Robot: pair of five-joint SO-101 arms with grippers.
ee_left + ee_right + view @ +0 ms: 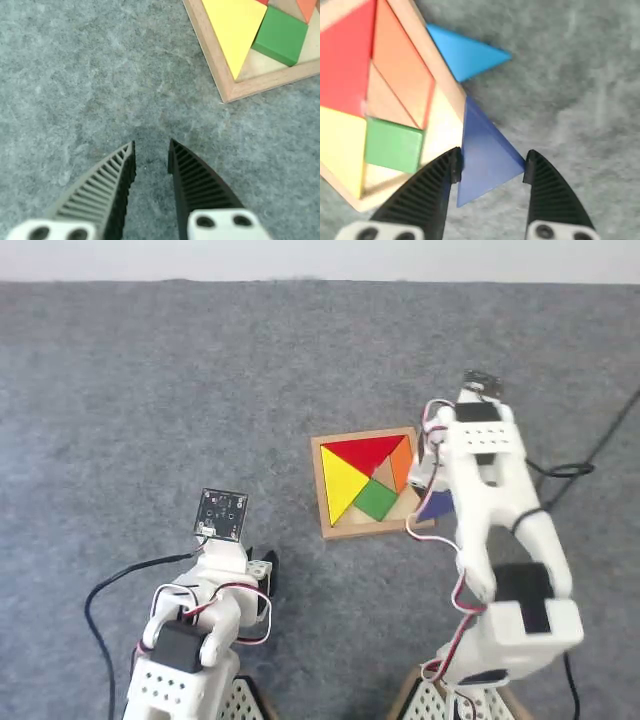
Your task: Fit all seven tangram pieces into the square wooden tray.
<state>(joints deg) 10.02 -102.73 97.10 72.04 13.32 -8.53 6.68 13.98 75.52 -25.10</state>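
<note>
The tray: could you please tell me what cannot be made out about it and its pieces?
High view: the right arm hides the tray's right rim and most of the dark blue triangle.
Left wrist view: the edge crops the tray beyond the green square.
Right wrist view: the edge crops the red triangle and yellow triangle.

Bright, even light throughout, with only soft, faint shadows on the grey felt (150,390).

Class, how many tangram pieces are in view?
7. In the tray: red triangle, yellow triangle, orange piece, green square. Outside, by its edge: a light blue triangle, and a dark blue triangle between the fingers of the right gripper. The seventh is a small plain-wood triangle in the tray.
</note>
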